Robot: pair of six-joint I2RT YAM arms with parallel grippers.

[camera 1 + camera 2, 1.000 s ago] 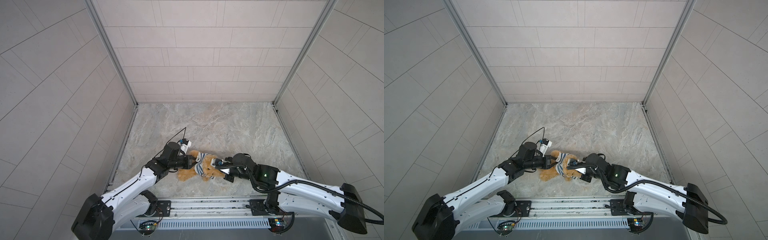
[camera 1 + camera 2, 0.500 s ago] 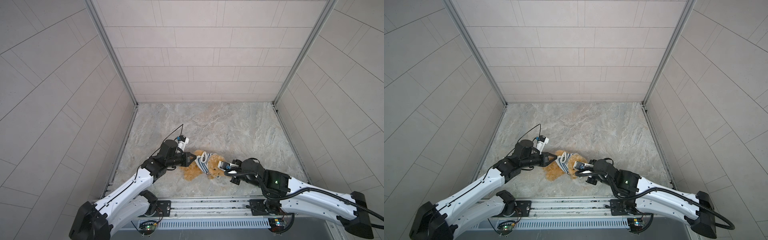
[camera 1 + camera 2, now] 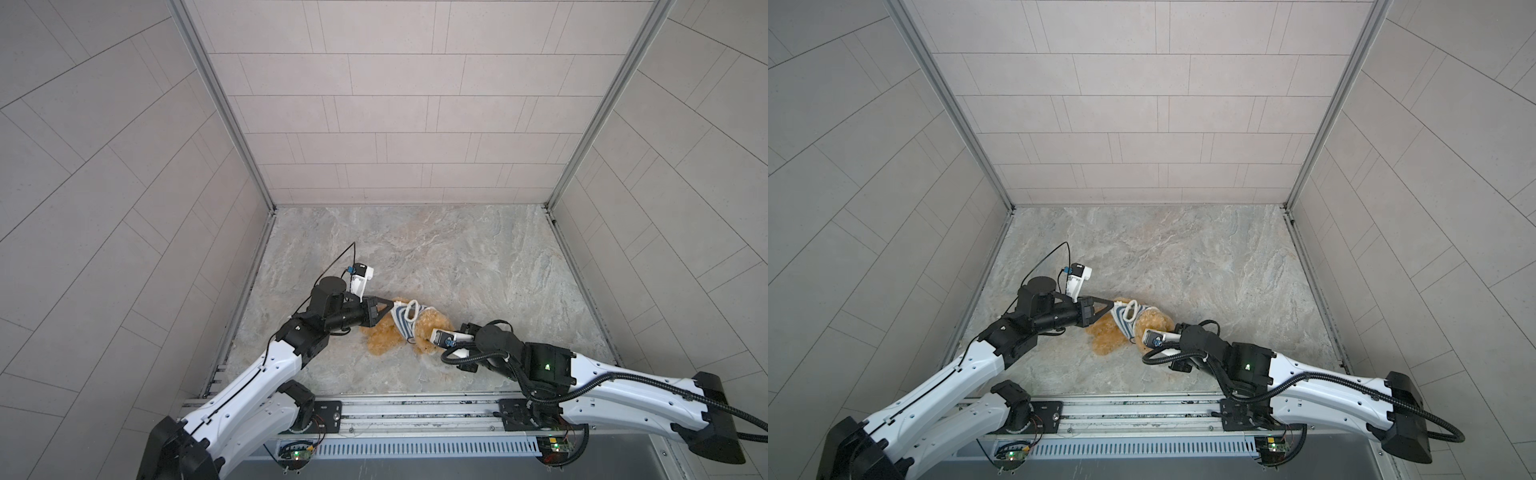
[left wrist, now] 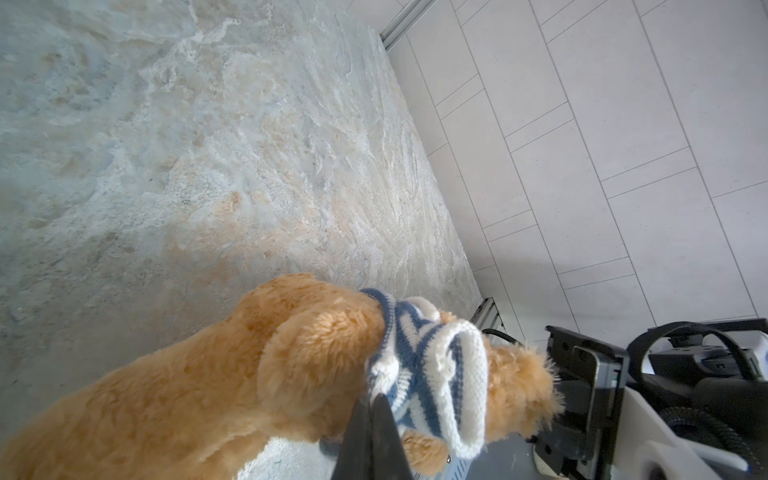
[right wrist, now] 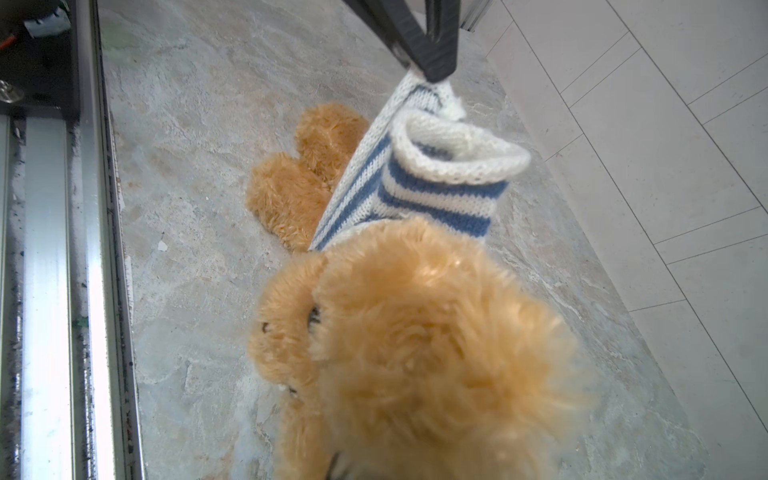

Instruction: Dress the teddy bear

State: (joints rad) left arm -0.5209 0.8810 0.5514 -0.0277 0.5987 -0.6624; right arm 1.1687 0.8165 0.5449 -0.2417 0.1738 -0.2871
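The teddy bear (image 3: pixel 380 340) lies on the marble floor in both top views (image 3: pixel 1102 338), its legs toward the left arm. A blue-and-white striped shirt (image 3: pixel 405 320) sits bunched round its chest (image 3: pixel 1126 319). My left gripper (image 3: pixel 390 308) is shut on the shirt's hem (image 4: pixel 432 370) and holds it stretched away from the bear; its tips (image 4: pixel 374 402) pinch white knit. The bear's head (image 5: pixel 415 353) fills the right wrist view. My right gripper (image 3: pixel 429 345) is at the head and shut on it, its fingers buried in fur.
Tiled walls close in the floor (image 3: pixel 457 257) on three sides. A metal rail (image 3: pixel 395 409) runs along the front edge, close behind the bear's head (image 5: pixel 50 249). The left arm's fingers (image 5: pixel 432 58) hang above the bear's feet (image 5: pixel 303 174).
My right arm has drawn back to the right and lower, taking the bear's head with it. The left gripper kept its pinch on the shirt, which now looks more stretched.
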